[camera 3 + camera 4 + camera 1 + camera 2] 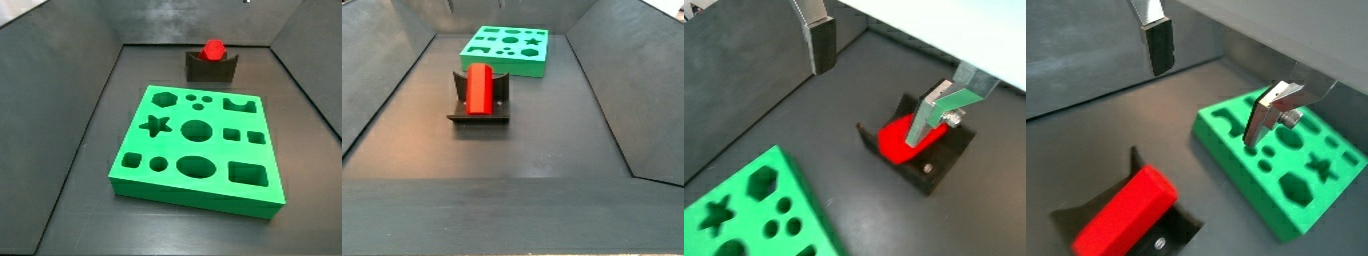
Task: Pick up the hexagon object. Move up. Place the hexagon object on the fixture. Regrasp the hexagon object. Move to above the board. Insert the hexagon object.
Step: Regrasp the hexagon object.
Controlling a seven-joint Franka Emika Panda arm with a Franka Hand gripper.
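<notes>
The red hexagon object (894, 140) (1126, 210) lies lengthwise in the notch of the dark fixture (938, 165) (1176, 236), free of the fingers. In both side views the hexagon object (214, 48) (478, 88) rests on the fixture (210, 70) (476, 117). The green board (758, 215) (1240, 192) (134, 160) (509, 64) lies flat beside it. My gripper (878, 85) (1211, 85) hangs open above them with nothing between its fingers (822, 45) (1157, 45). Each side view shows only a bit of the gripper at the top edge.
Dark sloping walls (67, 60) (382, 70) enclose the grey floor (80, 220) (516, 200) on all sides. The board has several shaped holes, among them a hexagon hole (163, 98) at one corner.
</notes>
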